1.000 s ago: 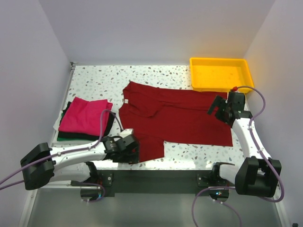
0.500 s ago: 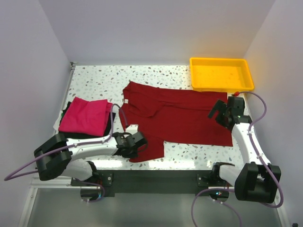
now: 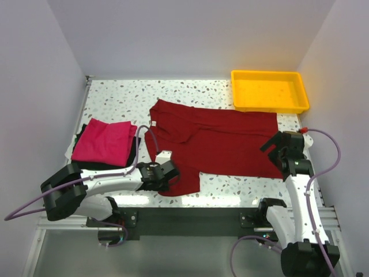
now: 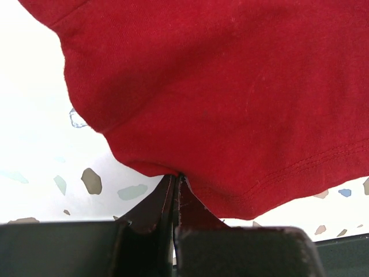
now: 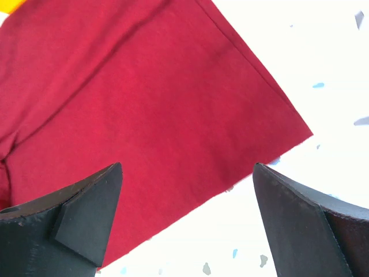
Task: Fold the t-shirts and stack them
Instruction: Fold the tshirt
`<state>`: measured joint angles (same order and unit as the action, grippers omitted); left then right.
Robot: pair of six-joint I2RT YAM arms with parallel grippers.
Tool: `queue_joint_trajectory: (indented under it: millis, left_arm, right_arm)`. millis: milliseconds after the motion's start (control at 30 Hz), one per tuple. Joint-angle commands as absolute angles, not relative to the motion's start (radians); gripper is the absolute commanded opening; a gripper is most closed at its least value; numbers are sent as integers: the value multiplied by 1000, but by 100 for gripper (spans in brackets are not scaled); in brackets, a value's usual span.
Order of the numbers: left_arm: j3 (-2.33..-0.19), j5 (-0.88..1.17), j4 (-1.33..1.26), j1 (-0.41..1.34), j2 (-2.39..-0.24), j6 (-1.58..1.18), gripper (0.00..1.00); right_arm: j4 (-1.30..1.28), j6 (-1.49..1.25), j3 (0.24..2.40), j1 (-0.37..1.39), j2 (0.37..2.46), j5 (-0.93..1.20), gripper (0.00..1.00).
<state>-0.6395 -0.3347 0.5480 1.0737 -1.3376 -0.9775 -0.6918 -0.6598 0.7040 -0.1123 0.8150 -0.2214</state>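
Note:
A dark crimson t-shirt (image 3: 222, 144) lies spread flat across the middle of the table. My left gripper (image 3: 164, 179) is low at the shirt's near left edge, and in the left wrist view it (image 4: 176, 178) is shut on a pinch of that red cloth (image 4: 230, 104). My right gripper (image 3: 274, 151) hovers over the shirt's near right corner. It (image 5: 187, 166) is open, with the cloth's straight hem (image 5: 173, 115) running below and nothing between its fingers. A magenta-pink folded t-shirt (image 3: 104, 141) lies on top of dark folded ones (image 3: 134, 151) at the left.
A yellow plastic tray (image 3: 270, 74) stands at the back right corner. White walls close in the left, back and right. The speckled table (image 3: 121, 98) ends in a dark front rail near the arm bases.
My left gripper has shut on the crimson shirt's near left edge after sliding a little right. My right gripper, still open, has drawn back toward the shirt's near right corner.

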Motion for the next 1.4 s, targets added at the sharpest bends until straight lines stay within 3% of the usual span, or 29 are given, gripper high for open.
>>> queue_joint_trajectory:
  millis: [0, 667, 933, 1133, 1233, 1267, 1333, 1367]
  left_arm:
    - [-620, -339, 512, 1072, -1338, -945, 0]
    - [-563, -305, 485, 1071, -1266, -994, 0]
    - [-564, -301, 495, 1071, -1238, -986, 0]
    - [-571, -298, 499, 1071, -1207, -991, 0]
    - [-580, -304, 503, 1071, -1190, -994, 0]
    - [-584, -305, 508, 1071, -1186, -996, 0]
    - [-597, -308, 520, 1071, -1180, -999, 0]
    - [-597, -308, 519, 1071, -1175, -1002, 0]
  right_arm:
    - [-798, -759, 654, -117, 766, -273, 99]
    - [-770, -908, 494, -184, 818, -377, 99]
    - [-628, -893, 430, -330, 865, -239, 96]
    - [-422, -917, 365, -337, 989, -129, 90]
    - [-342, -907, 342, -339, 1061, -106, 83]
    - [-324, -902, 338, -339, 1089, -91, 71]
    - [-304, -893, 328, -337, 1103, -55, 55]
    - [-304, -887, 330, -337, 1106, -49, 39]
